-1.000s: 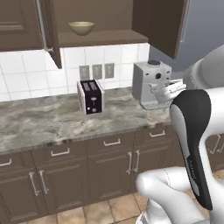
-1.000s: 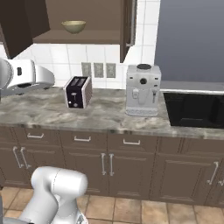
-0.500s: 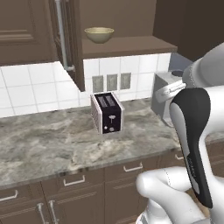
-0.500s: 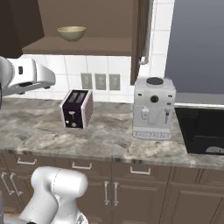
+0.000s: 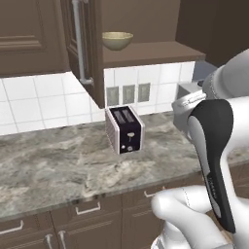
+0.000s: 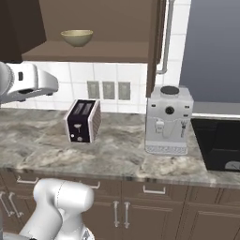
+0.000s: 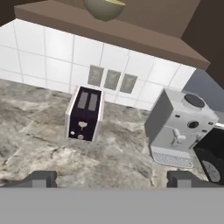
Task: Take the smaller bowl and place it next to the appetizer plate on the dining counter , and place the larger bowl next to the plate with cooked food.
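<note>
The pincer (image 7: pixel 111 179) hangs released above the table (image 7: pixel 35 144), its two tips set wide apart with nothing between them, facing the back wall. Beyond it a dark toaster (image 7: pixel 85 113) stands near the table's back edge, and a grey coffee machine (image 7: pixel 181 127) stands apart to its right, also toward the back. Above them, on the open cabinet shelf (image 5: pixel 151 51), sits the smaller bowl (image 5: pixel 117 41), upright, set back from the shelf's front edge, seemingly empty, though its inside is hard to see.
</note>
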